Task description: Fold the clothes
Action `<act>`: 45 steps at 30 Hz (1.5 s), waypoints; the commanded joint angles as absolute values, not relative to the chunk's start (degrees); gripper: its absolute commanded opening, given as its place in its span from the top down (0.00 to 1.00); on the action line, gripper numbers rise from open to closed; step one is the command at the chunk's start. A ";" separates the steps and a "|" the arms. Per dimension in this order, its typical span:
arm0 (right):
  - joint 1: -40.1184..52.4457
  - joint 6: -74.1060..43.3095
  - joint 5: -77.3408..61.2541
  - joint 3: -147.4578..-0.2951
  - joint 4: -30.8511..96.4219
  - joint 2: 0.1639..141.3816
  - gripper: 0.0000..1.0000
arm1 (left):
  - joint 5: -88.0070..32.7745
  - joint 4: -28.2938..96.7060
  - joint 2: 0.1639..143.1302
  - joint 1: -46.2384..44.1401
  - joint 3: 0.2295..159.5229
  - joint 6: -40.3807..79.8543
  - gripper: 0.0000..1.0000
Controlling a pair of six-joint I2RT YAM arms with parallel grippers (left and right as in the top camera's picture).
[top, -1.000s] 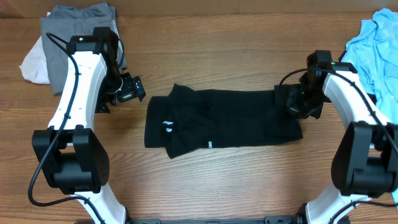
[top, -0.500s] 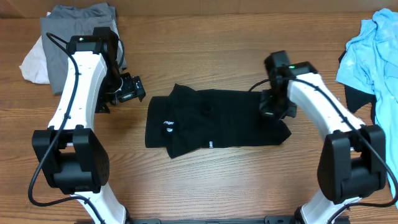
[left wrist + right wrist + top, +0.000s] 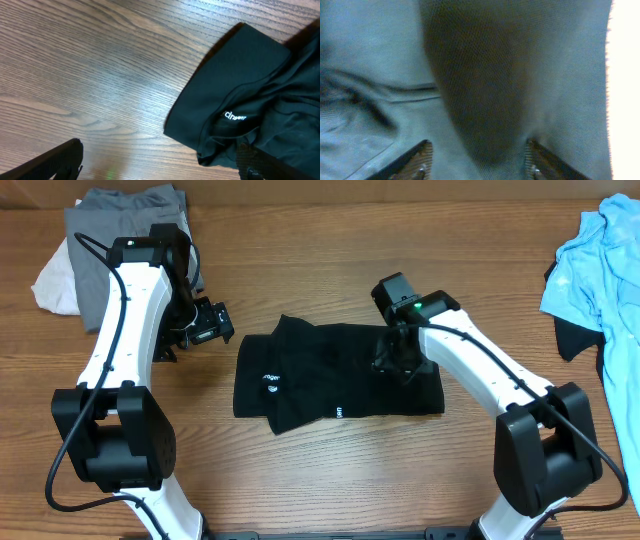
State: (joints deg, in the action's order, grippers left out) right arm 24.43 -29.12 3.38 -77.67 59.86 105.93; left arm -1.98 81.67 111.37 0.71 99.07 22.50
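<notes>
**A:** The large plain black short-sleeved shirt [image 3: 340,380] lies flat in the middle of the wooden desk [image 3: 330,260]. It is a rough oblong, with its small white label marks [image 3: 270,379] toward the left end. What does the fold want here?

**B:** The right gripper [image 3: 397,358] is down on the shirt's right part, about midway between its far and near edges. In the wrist view its fingertips [image 3: 417,160] stand partly apart with a dark hump of cloth between them. I judge the cloth loose there, not pinched. To do it well, the flap's edge should square with the layer beneath. The gripper should lift straight up so no cloth drags, and the hump needs flattening.

**A:** And the arms?

**B:** The right arm reaches in from the front right corner. Its forearm slants toward the middle and the wrist bends down onto the cloth. The left arm rises along the left side. The left gripper [image 3: 205,325] hangs just beside the shirt's left end over bare wood, jaws wide and empty.

**A:** Other garments?

**B:** A grey and white cloth pile [image 3: 110,240] sits at the far left corner. A crumpled light blue garment [image 3: 600,260] is at the far right. Both are well apart from the shirt.
</notes>
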 commanded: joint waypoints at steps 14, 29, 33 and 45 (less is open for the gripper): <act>19.92 -29.56 1.67 -87.46 71.48 104.99 0.25 | -2.57 81.84 111.26 0.23 98.76 22.26 0.00; 14.39 -23.57 2.02 -80.42 74.63 105.01 0.61 | -2.59 81.87 111.26 0.16 98.76 22.26 0.00; 14.74 -23.99 -0.54 -75.40 71.00 105.01 0.81 | -2.59 82.04 111.26 0.16 98.76 22.26 0.00; 20.40 -28.77 -10.41 -69.12 62.43 105.01 0.83 | -2.59 82.06 111.26 -0.21 98.76 22.28 0.00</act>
State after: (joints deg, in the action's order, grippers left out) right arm 18.61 -25.39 -7.77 -70.46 63.77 105.91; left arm -2.00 81.89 111.37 0.71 98.96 22.50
